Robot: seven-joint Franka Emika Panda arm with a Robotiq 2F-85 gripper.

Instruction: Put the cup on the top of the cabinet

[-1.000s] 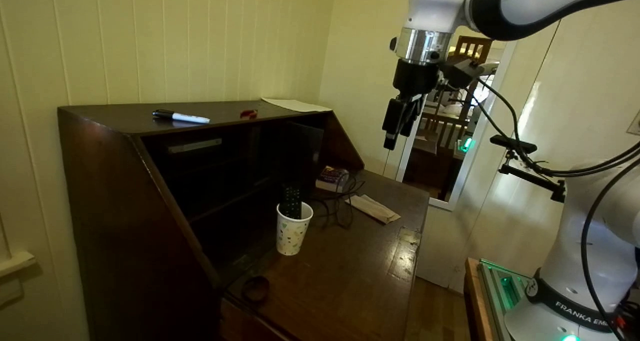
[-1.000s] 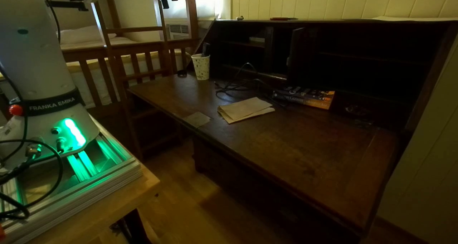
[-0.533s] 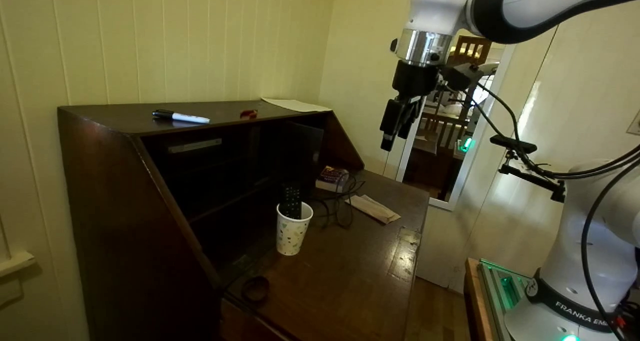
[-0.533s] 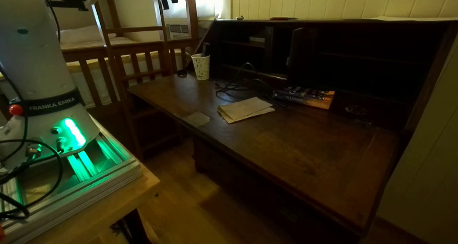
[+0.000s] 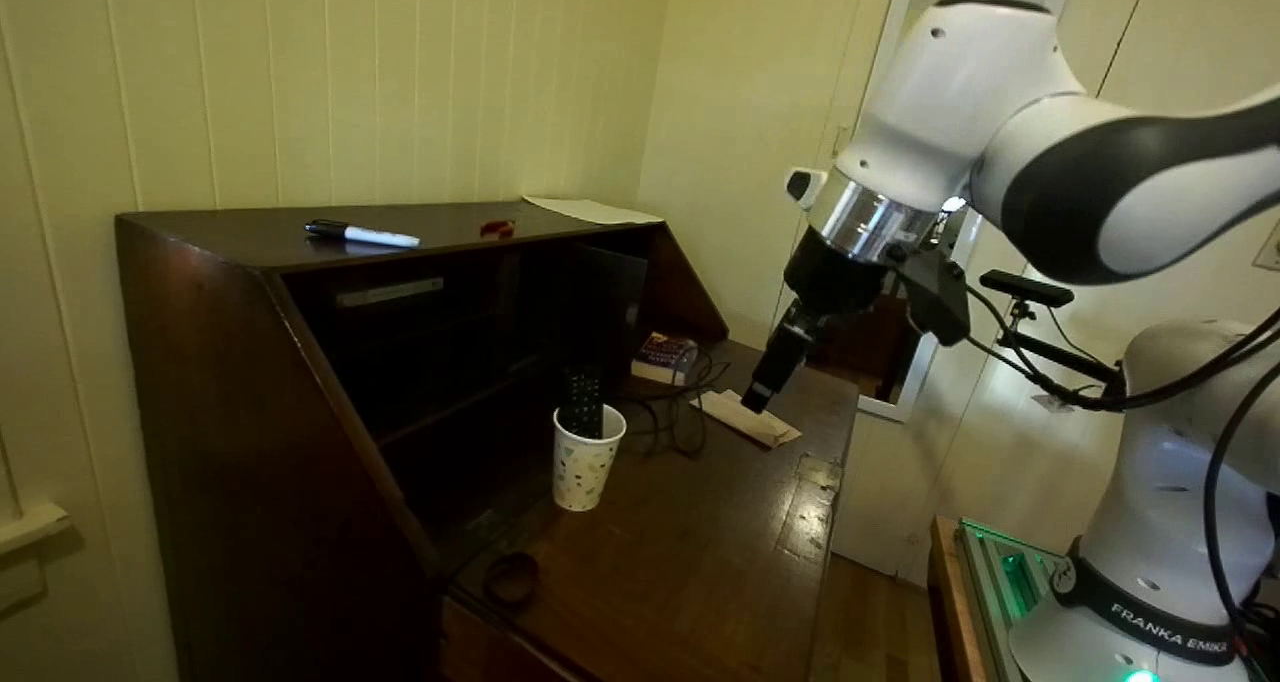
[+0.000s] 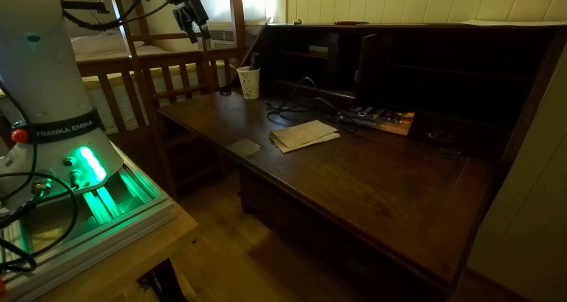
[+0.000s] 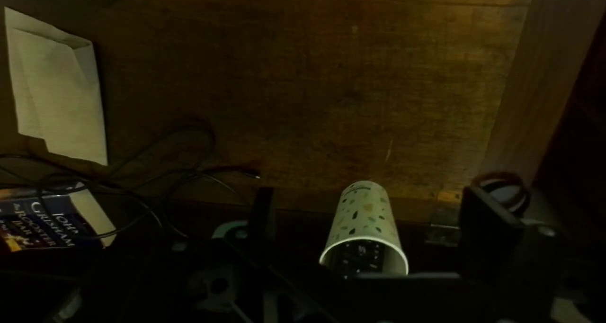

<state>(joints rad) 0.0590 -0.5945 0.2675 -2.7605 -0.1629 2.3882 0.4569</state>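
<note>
Wrist view: the spread gripper (image 7: 368, 197) holds nothing, while the cup (image 7: 363, 214), likely soft-walled and top-heavy from the remote-like object (image 7: 358, 257) inside, wants a gentle mid-wall pinch.

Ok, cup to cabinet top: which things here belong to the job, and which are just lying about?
Job:
cup, with a black remote-like object in it
cabinet
end effector

Just lying about:
on the cabinet top: marker, small red object, white sheet
below: book, tangled cable, folded paper, dark round object
</note>
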